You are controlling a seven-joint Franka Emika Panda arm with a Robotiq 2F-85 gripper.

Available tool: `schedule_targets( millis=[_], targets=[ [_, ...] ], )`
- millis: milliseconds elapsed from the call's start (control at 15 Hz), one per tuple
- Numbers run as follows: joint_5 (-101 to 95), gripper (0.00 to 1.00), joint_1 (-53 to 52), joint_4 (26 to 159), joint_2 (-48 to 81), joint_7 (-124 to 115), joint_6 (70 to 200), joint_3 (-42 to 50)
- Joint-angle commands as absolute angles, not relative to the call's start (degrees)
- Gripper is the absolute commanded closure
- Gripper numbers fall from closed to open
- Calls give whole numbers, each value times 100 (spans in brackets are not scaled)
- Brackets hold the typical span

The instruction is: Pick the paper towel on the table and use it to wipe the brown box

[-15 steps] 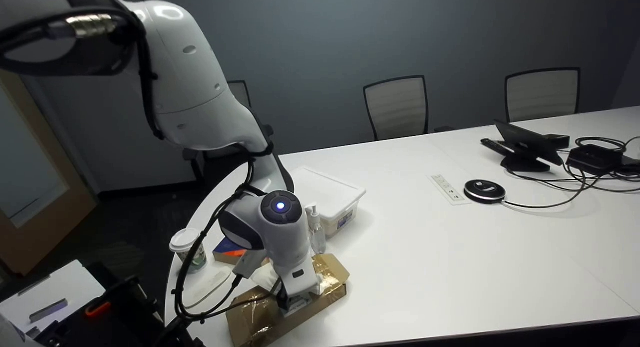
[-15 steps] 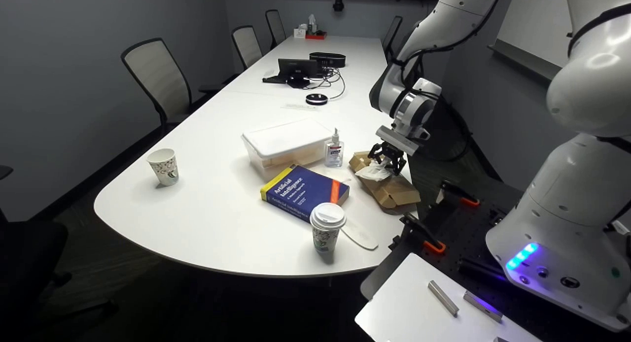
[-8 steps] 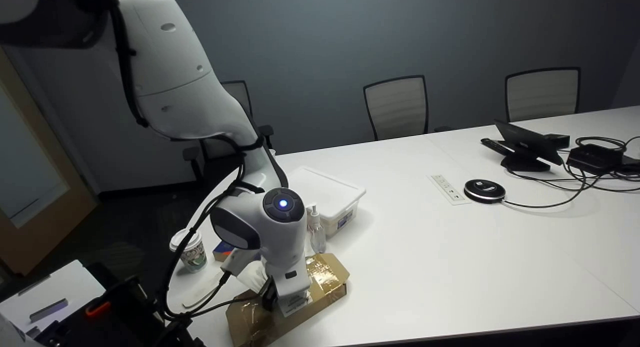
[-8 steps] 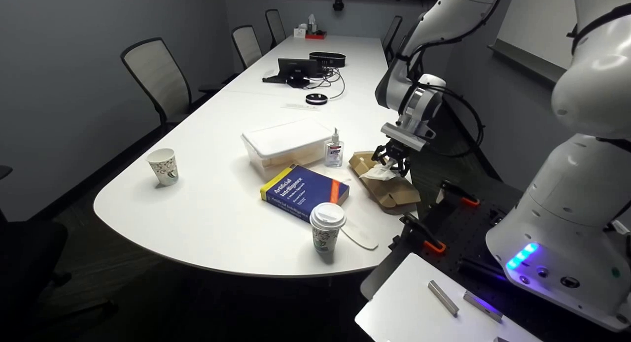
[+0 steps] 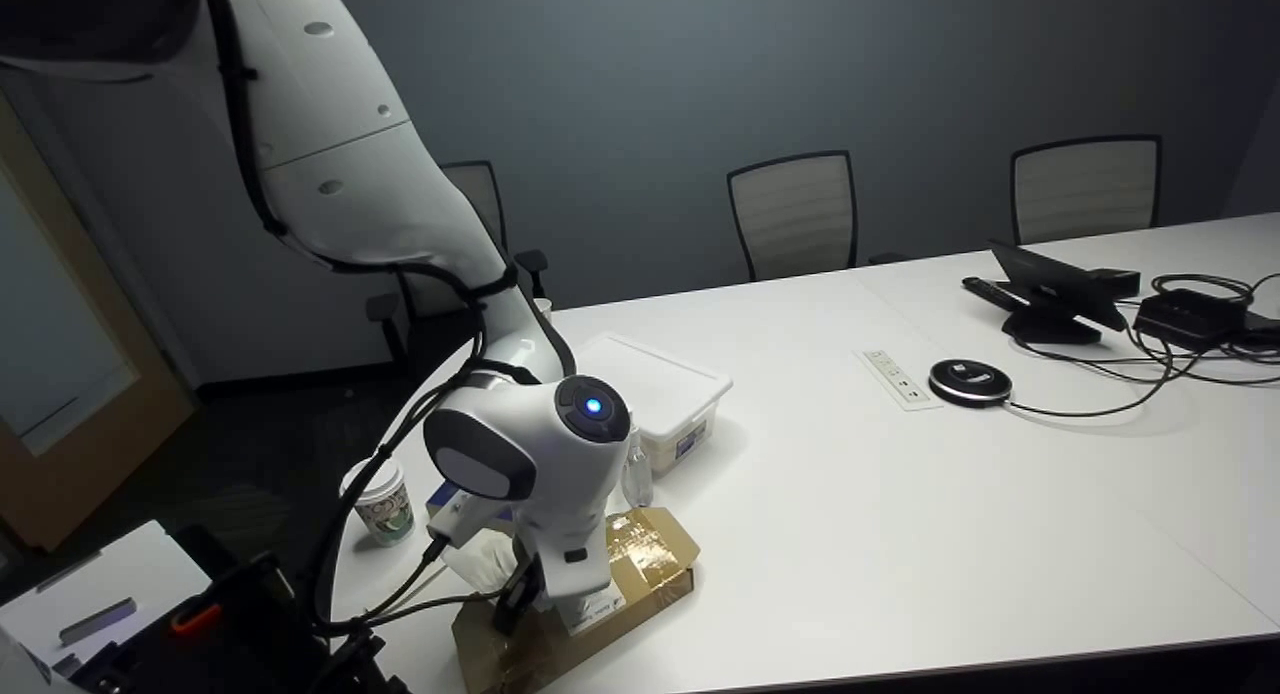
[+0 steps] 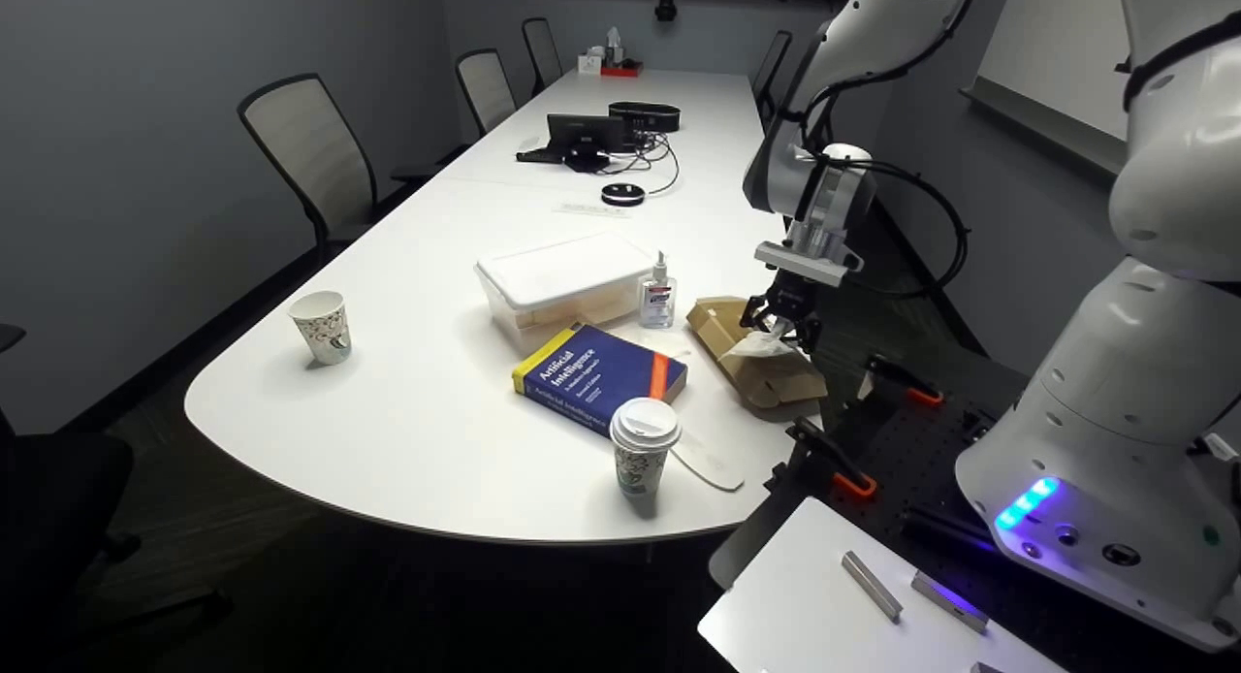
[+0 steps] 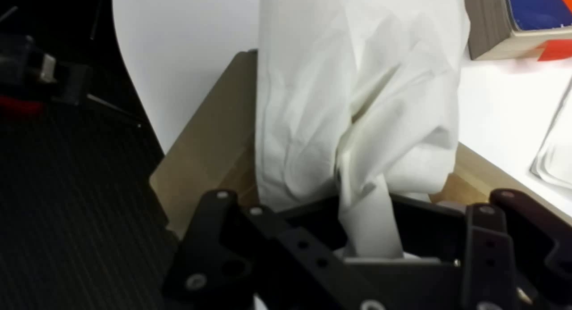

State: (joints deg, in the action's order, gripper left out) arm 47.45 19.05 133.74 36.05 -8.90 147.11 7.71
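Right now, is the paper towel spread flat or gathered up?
Gathered, not flat: the wrist view shows the paper towel pinched narrow in the gripper, its loose part creased and fanned out.

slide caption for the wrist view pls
The gripper pinches the rumpled towel over the brown box, with part of a book at upper right.

Dim light in both exterior views; white table (image 6: 417,411) reads brightest, floor (image 6: 281,595) lies near black. Sharp glare off the tape (image 5: 648,551) on the brown box (image 5: 655,596). Blue light strip (image 6: 1028,503) glows. Wrist view runs soft: paper towel (image 7: 319,100) pale, shadowed in its folds; gripper (image 7: 368,236) almost black, its edges hard to judge.
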Motion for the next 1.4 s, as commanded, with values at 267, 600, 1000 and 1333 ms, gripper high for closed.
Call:
schedule_targets(
  millis=[267,600,1000,1333],
  targets=[
    [4116,100,1740,13366,3637,-1605,13696,1347],
    [3883,100,1846,13211,3690,-1628,12994,1356],
    [3980,100,1882,12828,3807,-1460,12292,1220],
    [4145,100,1857,12339,4170,-1326,12474,1069]
  ],
)
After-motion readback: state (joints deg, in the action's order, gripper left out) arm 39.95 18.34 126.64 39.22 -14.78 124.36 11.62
